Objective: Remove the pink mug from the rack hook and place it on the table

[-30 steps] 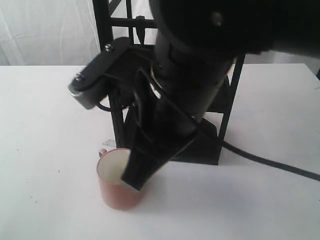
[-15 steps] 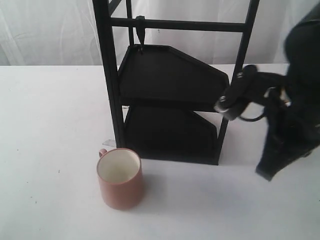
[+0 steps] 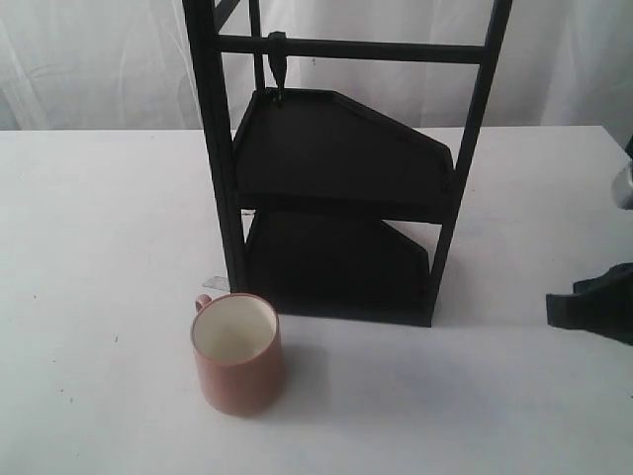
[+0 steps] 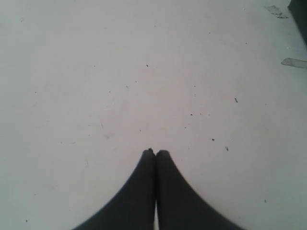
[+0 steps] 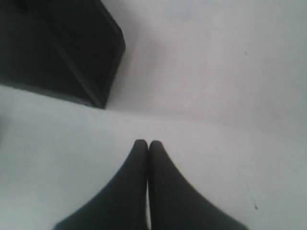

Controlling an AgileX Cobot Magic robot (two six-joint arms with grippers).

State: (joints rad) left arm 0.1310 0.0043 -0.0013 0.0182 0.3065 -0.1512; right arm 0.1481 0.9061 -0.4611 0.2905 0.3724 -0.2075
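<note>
The pink mug [image 3: 237, 354] stands upright on the white table [image 3: 99, 247], just in front of the black rack's left post, its thin handle toward the rack. The rack hook [image 3: 277, 61] hangs bare from the top crossbar of the rack [image 3: 341, 188]. My right gripper [image 5: 147, 142] is shut and holds nothing, over bare table beside the rack's corner [image 5: 72, 52]; in the exterior view only a dark part of the right gripper [image 3: 593, 302] shows at the right edge. My left gripper [image 4: 155, 152] is shut over speckled table and is absent from the exterior view.
The rack's two dark angled shelves [image 3: 336, 148] stand behind the mug. A white curtain [image 3: 89, 59] hangs behind the table. Small bits of tape [image 4: 293, 62] lie on the table in the left wrist view.
The right arm, which a second ago hung over the mug in front of the rack, has swung away to the right edge of the view. The mug has stayed in place.
</note>
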